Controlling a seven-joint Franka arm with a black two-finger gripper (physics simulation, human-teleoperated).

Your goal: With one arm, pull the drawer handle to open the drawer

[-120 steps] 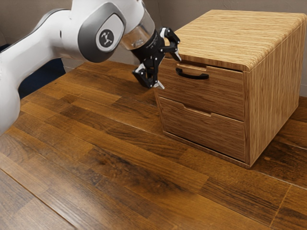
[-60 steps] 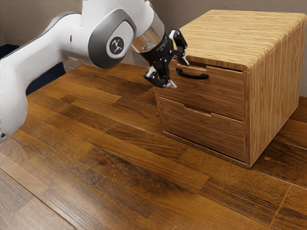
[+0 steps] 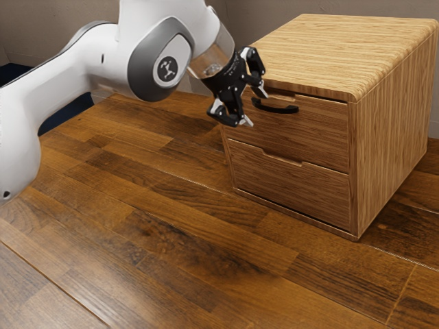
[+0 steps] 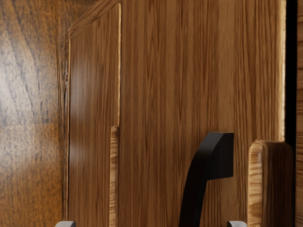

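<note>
A light wooden cabinet (image 3: 384, 103) holds two drawers. The upper drawer (image 3: 302, 130) carries a black bar handle (image 3: 274, 107) and looks shut, flush with the cabinet face. My black gripper (image 3: 252, 103) is open just at the handle's left end as the exterior view shows it, one fingertip above and one below the handle's height. In the wrist view the black handle (image 4: 208, 175) curves out from the drawer front (image 4: 180, 94) close ahead, between two grey fingertips (image 4: 65, 223) at the lower edge.
The lower drawer (image 3: 288, 181) has no bar handle and is shut. The cabinet stands on a dark wooden plank surface (image 3: 171, 233) with open room in front of it. My white arm (image 3: 82, 62) comes in from the exterior view's left.
My gripper has moved toward the exterior view's right, from beside the cabinet's corner up to the handle's left end, staying open. The drawer has not moved.
</note>
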